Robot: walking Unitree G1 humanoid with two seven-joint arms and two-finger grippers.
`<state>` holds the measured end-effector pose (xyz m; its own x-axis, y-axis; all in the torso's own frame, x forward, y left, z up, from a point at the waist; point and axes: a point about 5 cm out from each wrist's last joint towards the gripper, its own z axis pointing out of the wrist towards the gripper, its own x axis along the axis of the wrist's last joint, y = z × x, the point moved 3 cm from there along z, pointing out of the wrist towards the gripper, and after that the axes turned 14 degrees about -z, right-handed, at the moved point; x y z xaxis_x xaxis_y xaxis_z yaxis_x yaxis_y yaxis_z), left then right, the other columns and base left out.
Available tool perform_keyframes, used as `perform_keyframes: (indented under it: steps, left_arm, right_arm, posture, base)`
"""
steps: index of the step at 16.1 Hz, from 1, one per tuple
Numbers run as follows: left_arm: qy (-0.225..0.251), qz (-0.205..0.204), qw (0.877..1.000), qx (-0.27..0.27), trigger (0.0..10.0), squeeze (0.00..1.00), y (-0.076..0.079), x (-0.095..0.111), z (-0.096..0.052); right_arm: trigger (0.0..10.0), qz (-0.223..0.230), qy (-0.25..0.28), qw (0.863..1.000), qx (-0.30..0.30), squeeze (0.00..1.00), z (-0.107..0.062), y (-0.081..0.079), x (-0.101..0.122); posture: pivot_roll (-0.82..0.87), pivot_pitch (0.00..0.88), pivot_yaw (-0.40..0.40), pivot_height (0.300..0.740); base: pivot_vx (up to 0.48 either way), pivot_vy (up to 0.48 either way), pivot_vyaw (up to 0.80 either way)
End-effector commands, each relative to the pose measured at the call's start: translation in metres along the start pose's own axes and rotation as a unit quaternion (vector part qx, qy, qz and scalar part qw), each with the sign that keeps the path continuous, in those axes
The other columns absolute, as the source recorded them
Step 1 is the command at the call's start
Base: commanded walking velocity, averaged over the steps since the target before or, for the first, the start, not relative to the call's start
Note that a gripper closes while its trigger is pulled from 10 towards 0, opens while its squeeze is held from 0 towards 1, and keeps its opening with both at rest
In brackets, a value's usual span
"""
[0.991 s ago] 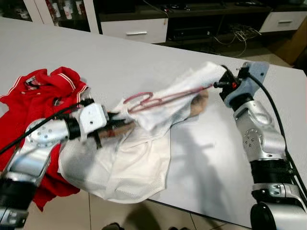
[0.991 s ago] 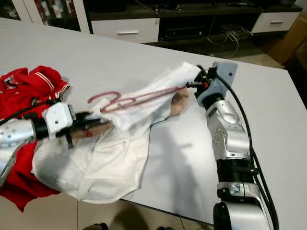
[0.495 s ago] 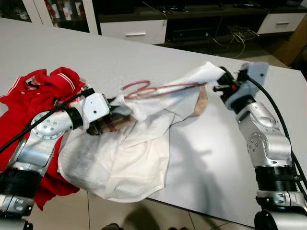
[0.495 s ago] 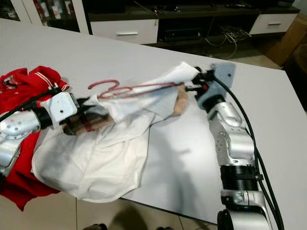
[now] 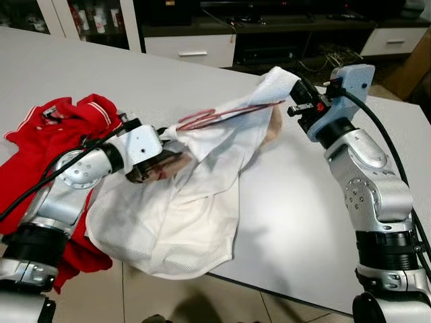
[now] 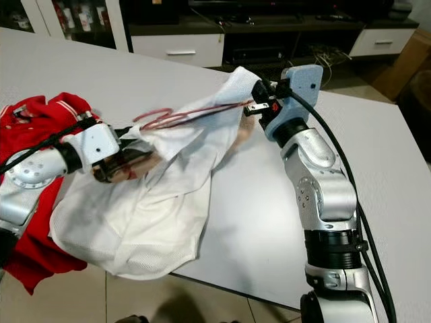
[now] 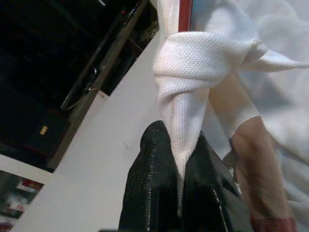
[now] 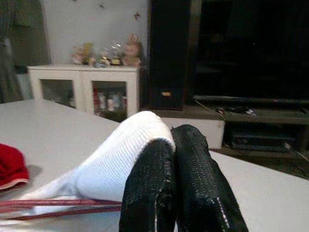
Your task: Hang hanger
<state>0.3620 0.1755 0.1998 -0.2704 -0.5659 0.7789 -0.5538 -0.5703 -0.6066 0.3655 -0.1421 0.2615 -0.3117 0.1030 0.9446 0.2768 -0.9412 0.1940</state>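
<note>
**Hanger half inside shirt, both claws pinching cloth**

While I hold the white shirt (image 5: 202,168) above the table (image 5: 303,222), right claw (image 8: 176,159) and left claw (image 7: 176,159) both clamp fabric. The hanger (image 5: 222,113) sits inside the collar; uneven pull could slide it out.

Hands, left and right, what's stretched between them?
In the left eye view, the white shirt and red hanger span from left hand to right hand.

I see the shirt (image 5: 182,215) spread on the table (image 5: 303,222), its near edge hanging over the front. The hanger (image 5: 222,113) sits inside its raised far part, hook poking out left. Another garment (image 5: 47,145) lies left of it, a cabinet (image 5: 195,47) behind the table.
</note>
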Motion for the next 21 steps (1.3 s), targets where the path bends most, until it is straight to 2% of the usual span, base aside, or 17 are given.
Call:
perform_keyframes:
  steps: [1,2,3,4,5,7,21]
  left_arm:
    - [-0.001,0.013,1.0,0.001,0.0,0.0,0.0,0.003,0.004]
    - [0.001,0.014,1.0,0.001,0.0,0.0,0.0,0.004,0.004]
    - [0.05,-0.006,0.999,-0.01,0.0,0.0,0.002,0.018,0.002]
    - [0.065,-0.013,0.998,-0.016,0.0,0.0,0.004,0.022,0.001]
    - [0.1,-0.018,0.994,-0.047,0.0,0.0,0.014,0.03,-0.002]
    - [0.116,-0.028,0.989,-0.09,0.0,0.0,0.028,0.033,-0.008]
    - [0.116,-0.028,0.989,-0.09,0.0,0.0,0.028,0.033,-0.008]
  right_arm:
    - [0.0,-0.011,-0.019,0.999,-0.036,0.0,-0.001,0.015,-0.003]
    - [0.0,-0.017,-0.028,0.998,-0.048,0.0,-0.002,0.02,-0.007]
    - [0.0,-0.029,-0.083,0.989,-0.119,0.0,-0.01,0.048,-0.034]
    - [0.0,-0.031,-0.096,0.986,-0.136,0.0,-0.012,0.055,-0.039]
    - [0.0,-0.031,-0.111,0.981,-0.157,0.0,-0.016,0.064,-0.049]
    - [0.0,-0.027,-0.115,0.979,-0.169,0.0,-0.015,0.067,-0.053]
    - [0.0,-0.027,-0.115,0.979,-0.169,0.0,-0.015,0.067,-0.053]
  posture:
    - [0.07,0.058,-0.071,0.74]
    - [0.07,0.058,-0.071,0.74]
    - [0.07,0.058,-0.069,0.74]
    - [0.07,0.059,-0.069,0.74]
    - [0.07,0.06,-0.068,0.74]
    - [0.08,0.059,-0.067,0.74]
    - [0.08,0.059,-0.067,0.74]
  base:
    - [0.0,0.0,0.0]
    - [0.0,0.0,0.0]
    - [0.0,0.0,0.0]
    - [0.0,0.0,0.0]
    - [0.0,0.0,0.0]
    - [0.0,0.0,0.0]
    - [0.0,0.0,0.0]
